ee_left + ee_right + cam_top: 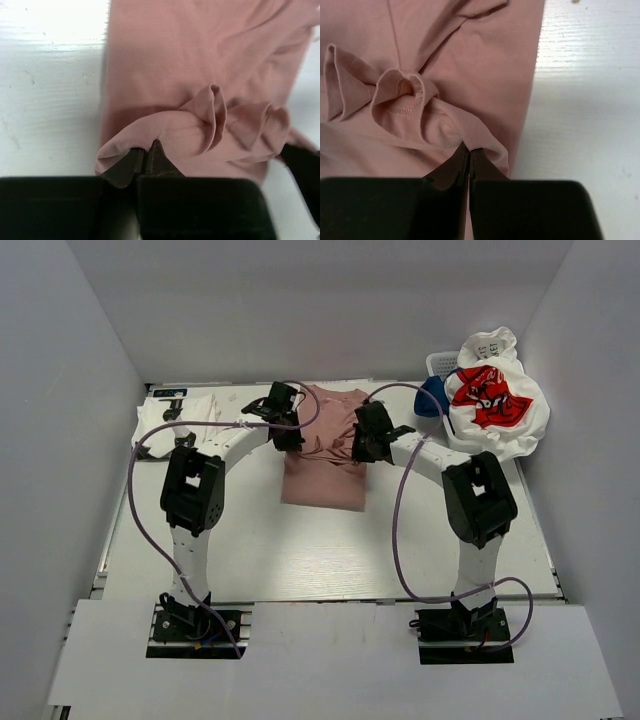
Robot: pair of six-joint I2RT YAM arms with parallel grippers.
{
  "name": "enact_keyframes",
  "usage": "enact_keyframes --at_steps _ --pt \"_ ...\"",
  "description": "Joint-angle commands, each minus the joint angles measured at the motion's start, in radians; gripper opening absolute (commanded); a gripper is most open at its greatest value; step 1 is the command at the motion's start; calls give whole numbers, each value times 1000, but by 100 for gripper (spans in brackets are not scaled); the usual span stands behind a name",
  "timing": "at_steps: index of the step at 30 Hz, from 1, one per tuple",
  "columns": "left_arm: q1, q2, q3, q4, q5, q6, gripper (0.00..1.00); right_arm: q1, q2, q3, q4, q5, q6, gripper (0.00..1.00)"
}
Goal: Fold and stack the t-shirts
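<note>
**One shirt in hand, at least two waiting**

Left jaws and right jaws are each pinched tight on a bunched edge of the pink t-shirt (pixel 322 475). It lies mid-counter (pixel 330 560), its sides apparently folded in, so this looks like the crosswise fold.

Count:
- 1 pink t-shirt.
- 1 red-print t-shirt (pixel 495 400) and 1 navy t-shirt (pixel 432 398), heaped unfolded at the basket (pixel 438 362).
- White cloth (pixel 200 408) lying flat at far left, number unclear.

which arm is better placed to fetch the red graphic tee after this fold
Right, likely. The red graphic tee lies far right, nearer the right gripper; the left gripper is across the pink tee. Both are shut on it.
</note>
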Motion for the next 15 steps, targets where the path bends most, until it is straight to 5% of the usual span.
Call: enact_keyframes --at_steps 1,2,3,5,6,9,15 --pt "12 24 85 -17 40 56 14 -32 53 81 6 -50 -6 1" --pt "12 34 97 -26 40 56 42 -37 61 104 -4 -51 -8 14" --pt "12 44 106 -35 40 65 48 -40 70 121 -1 -73 -17 42" --pt "21 44 116 -35 40 76 65 -40 75 141 -8 -85 -35 65" --pt "21 19 116 -35 31 76 76 -43 61 145 -6 -94 -41 86" --pt "21 -37 73 -35 18 76 99 -32 11 100 -9 -88 -64 90" --pt "21 -352 -254 13 -45 9 100 27 -83 -61 115 -247 -112 90"
